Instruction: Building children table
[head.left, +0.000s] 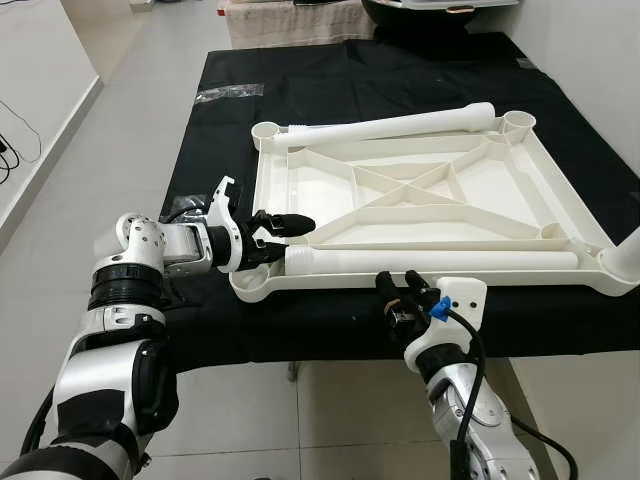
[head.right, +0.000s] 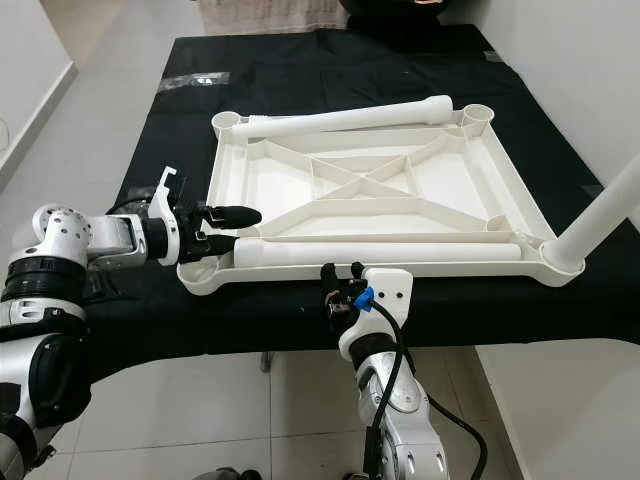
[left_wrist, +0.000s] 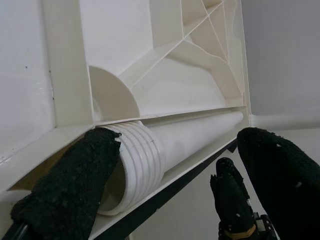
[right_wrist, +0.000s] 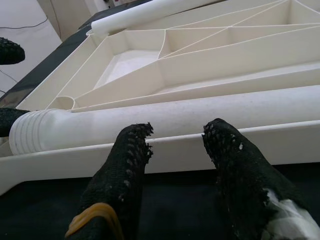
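White tabletop lies underside-up on the black-covered table, so the corner sockets face up. Loose leg rests along the near rim. Left gripper spread wide around the leg's threaded end, nothing clamped. Right gripper open at the near rim, empty, likely to steady the top.
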